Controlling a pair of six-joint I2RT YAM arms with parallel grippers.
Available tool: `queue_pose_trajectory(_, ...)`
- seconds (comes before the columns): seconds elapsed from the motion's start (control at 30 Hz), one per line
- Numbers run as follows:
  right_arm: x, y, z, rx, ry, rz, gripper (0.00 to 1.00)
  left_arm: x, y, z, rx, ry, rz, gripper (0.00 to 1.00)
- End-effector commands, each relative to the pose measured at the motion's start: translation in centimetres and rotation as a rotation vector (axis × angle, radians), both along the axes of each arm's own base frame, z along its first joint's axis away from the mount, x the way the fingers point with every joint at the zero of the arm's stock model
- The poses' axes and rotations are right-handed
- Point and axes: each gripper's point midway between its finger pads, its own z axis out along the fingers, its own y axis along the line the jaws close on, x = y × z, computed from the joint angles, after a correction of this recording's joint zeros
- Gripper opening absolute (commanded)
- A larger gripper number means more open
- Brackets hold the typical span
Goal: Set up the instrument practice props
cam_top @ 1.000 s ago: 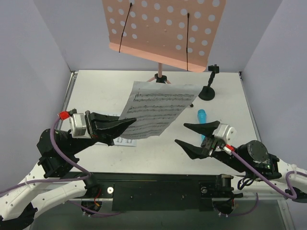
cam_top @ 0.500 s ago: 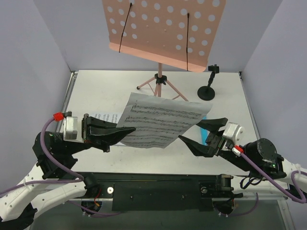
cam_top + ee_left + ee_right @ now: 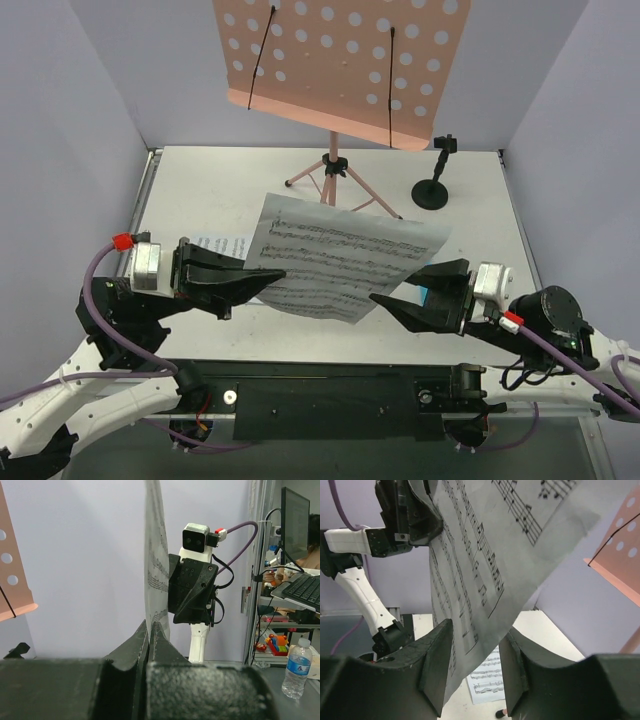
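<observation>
In the last second the left arm has drawn the lifted sheet-music page (image 3: 345, 255) back toward the near side. The right end effector (image 3: 392, 288) now straddles the page's near right corner. The left end effector (image 3: 272, 274) is clamped on the page's left edge. The right one's fingers stand apart with the paper passing between them, not yet pinching as far as I can see. The paper is thin and bowed, so a close on that corner could crease it or miss. If both arms then pull away from each other, it might tear or slip free. The pink music stand (image 3: 330, 60) at the far side rests on spindly legs, and a hard push could tip it. There's no box or tray to speak of. That stand carries no page, the mic stand (image 3: 432, 192) far right has nothing in its clip, and the second page (image 3: 215, 243) lies flat on the table (image 3: 200, 190), near left.
</observation>
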Motion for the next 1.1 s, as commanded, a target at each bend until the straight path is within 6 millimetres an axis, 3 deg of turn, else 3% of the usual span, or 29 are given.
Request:
queue_pose_trajectory(0.0, -1.1, -0.1, 3.6, 0.118, -0.013, 0.067, 0.35, -0.4, 0.2, 0.7, -0.046, -0.009, -0.029, 0.0)
queue_pose_trajectory(0.07, -1.2, 0.1, 3.7, 0.121, -0.01, 0.07, 0.3, -0.3, 0.1, 0.6, -0.051, -0.006, -0.03, 0.0)
queue_pose_trajectory(0.17, -0.8, 0.3, 3.8, 0.129, 0.008, 0.051, 0.0, -0.1, 0.0, 0.4, -0.059, 0.001, -0.027, 0.0)
queue_pose_trajectory(0.33, 0.8, -0.4, 4.4, 0.236, 0.071, -0.028, 0.0, 0.3, 0.1, 0.1, -0.066, 0.018, -0.008, 0.03)
queue_pose_trajectory(0.37, 0.9, -0.5, 4.4, 0.246, 0.074, -0.033, 0.0, 0.4, 0.1, 0.1, -0.066, 0.018, 0.001, 0.08)
queue_pose_trajectory(0.4, 1.3, -0.5, 4.3, 0.247, 0.078, -0.054, 0.0, 0.7, 0.2, 0.0, -0.068, 0.026, 0.014, 0.23)
queue_pose_trajectory(0.43, 1.6, -0.6, 4.5, 0.257, 0.073, -0.072, 0.0, 0.9, 0.4, -0.1, -0.067, 0.032, 0.032, 0.32)
queue_pose_trajectory(0.47, 2.1, -0.8, 4.3, 0.258, 0.079, -0.104, 0.0, 1.1, 0.8, 0.0, -0.067, 0.026, 0.064, 0.57)
queue_pose_trajectory(0.5, 2.4, -0.9, 4.3, 0.255, 0.077, -0.119, 0.0, 1.7, 0.9, -0.2, -0.056, 0.046, 0.092, 0.74)
queue_pose_trajectory(0.53, 2.0, -0.9, 4.3, 0.248, 0.065, -0.104, 0.0, 1.7, 1.2, -0.1, -0.058, 0.034, 0.111, 0.78)
queue_pose_trajectory(0.57, 2.2, -0.8, 3.6, 0.204, 0.045, -0.12, 0.0, 2.3, 1.5, -0.2, -0.048, 0.056, 0.148, 0.8)
queue_pose_trajectory(0.6, 2.3, -1.4, 4.2, 0.208, 0.048, -0.126, 0.0, 2.5, 1.8, -0.1, -0.045, 0.045, 0.175, 0.81)
queue_pose_trajectory(0.63, 2.5, -1.2, 3.0, 0.141, 0.065, -0.139, 0.0, 3.1, 2.2, -0.4, -0.034, 0.068, 0.217, 0.82)
queue_pose_trajectory(0.8, 4.5, -2.5, 3.5, 0.079, 0.098, -0.275, 0.0, 4.7, 4.0, -1.0, 0.001, 0.08, 0.364, 0.84)
queue_pose_trajectory(0.83, 4.8, -1.9, 2.6, 0.033, 0.099, -0.289, 0.0, 4.9, 4.1, -1.4, 0.018, 0.09, 0.381, 0.84)
queue_pose_trajectory(1.03, 7.3, 0.7, 1.9, -0.088, 0.124, -0.368, 0.0, 5.8, 4.4, -2.4, 0.074, 0.113, 0.433, 0.88)
queue_pose_trajectory(1.07, 8.5, 0.6, 0.8, -0.122, 0.163, -0.4, 0.0, 5.8, 4.4, -2.5, 0.076, 0.116, 0.434, 0.88)
